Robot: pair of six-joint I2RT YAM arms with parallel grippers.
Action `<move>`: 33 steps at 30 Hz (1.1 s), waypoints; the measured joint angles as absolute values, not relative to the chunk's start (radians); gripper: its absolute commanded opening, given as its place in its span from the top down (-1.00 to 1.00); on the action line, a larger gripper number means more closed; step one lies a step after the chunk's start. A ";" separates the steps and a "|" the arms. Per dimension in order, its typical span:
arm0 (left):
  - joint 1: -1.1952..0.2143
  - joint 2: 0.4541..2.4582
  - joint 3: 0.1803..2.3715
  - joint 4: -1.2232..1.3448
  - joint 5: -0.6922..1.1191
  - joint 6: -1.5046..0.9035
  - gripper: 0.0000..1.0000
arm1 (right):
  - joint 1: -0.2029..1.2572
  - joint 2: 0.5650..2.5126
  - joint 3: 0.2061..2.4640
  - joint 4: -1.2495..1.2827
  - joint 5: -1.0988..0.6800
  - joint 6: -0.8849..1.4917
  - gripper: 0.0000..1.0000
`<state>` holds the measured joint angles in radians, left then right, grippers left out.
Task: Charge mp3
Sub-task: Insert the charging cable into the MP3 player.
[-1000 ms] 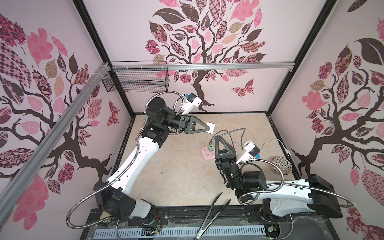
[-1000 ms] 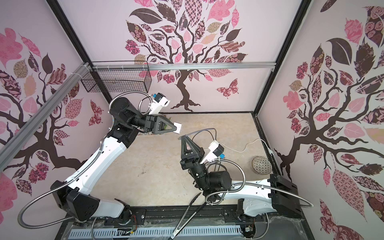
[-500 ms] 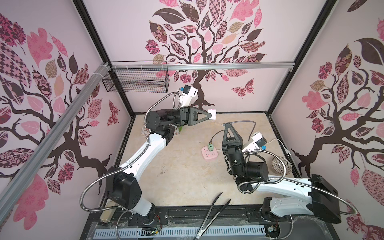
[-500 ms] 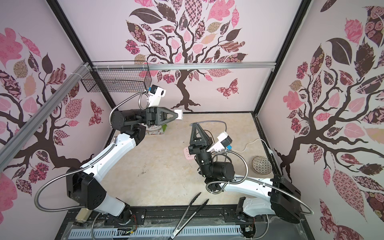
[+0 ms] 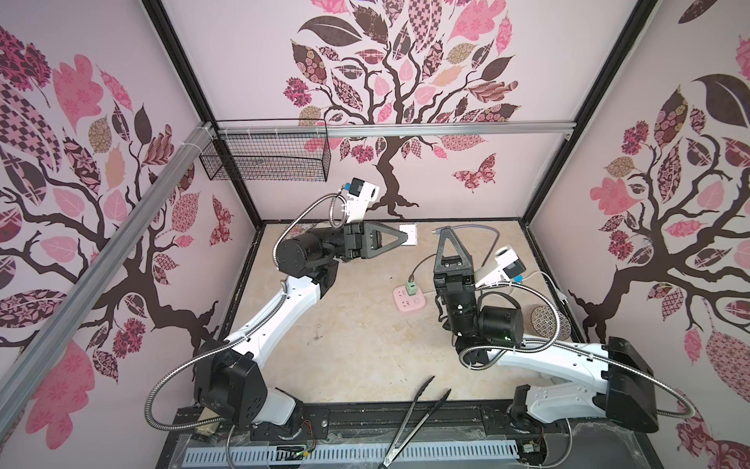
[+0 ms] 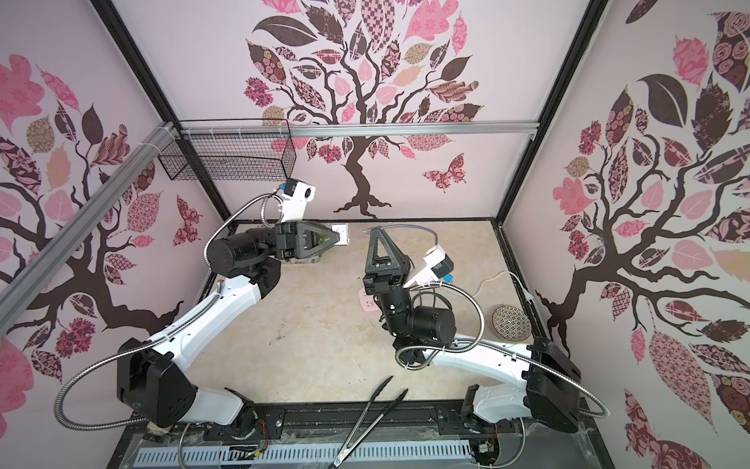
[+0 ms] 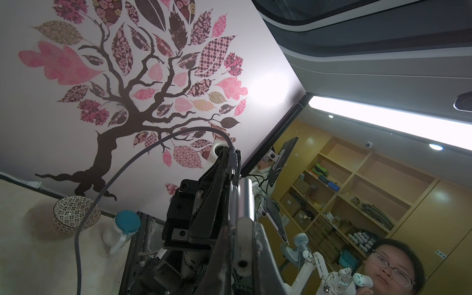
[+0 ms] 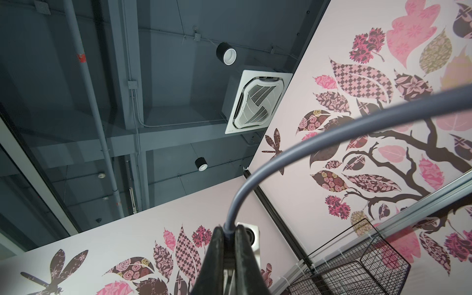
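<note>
The mp3 (image 5: 409,235), a tiny flat silver square, is held in the air above the far edge of the worktop (image 5: 357,357), roughly midway along that edge. The left gripper (image 5: 401,239) is clamped on it and reaches sideways towards the right, so the player sticks out past the black fingertips. In the left wrist view the mp3 (image 7: 245,201) shows edge-on as a thin silver slab between the fingers.

The right gripper (image 5: 446,231) points towards the far edge, its tip close beside the mp3. It is pinched shut on the end of a grey cable (image 8: 237,204), which arcs up and back over the arm. A small metal plug (image 5: 436,232) pokes out of the tip towards the mp3. Both top views show a narrow gap between the plug and the player.

A pink power strip (image 5: 410,306) lies flat on the worktop, right of centre, with a mint-green charger (image 5: 411,289) standing in it. A patterned bowl (image 5: 546,323) sits near the right edge. Black tongs (image 5: 393,450) lie across the near edge, partly on the rail in front. A black wire basket (image 5: 268,162) hangs on the back wall above the far left corner.
</note>
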<state>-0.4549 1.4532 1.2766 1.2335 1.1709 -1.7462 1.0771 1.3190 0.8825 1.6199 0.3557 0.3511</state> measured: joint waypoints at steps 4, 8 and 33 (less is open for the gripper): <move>-0.458 1.453 1.277 1.236 1.159 -1.746 1.00 | 1.077 1.347 0.886 1.618 0.332 0.379 1.00; -0.458 1.452 1.277 1.232 1.148 -1.735 1.00 | 1.077 1.357 0.886 1.613 0.332 0.407 1.00; -0.448 1.425 1.240 1.180 1.110 -1.633 1.00 | 1.089 1.372 0.886 1.615 0.341 0.457 1.00</move>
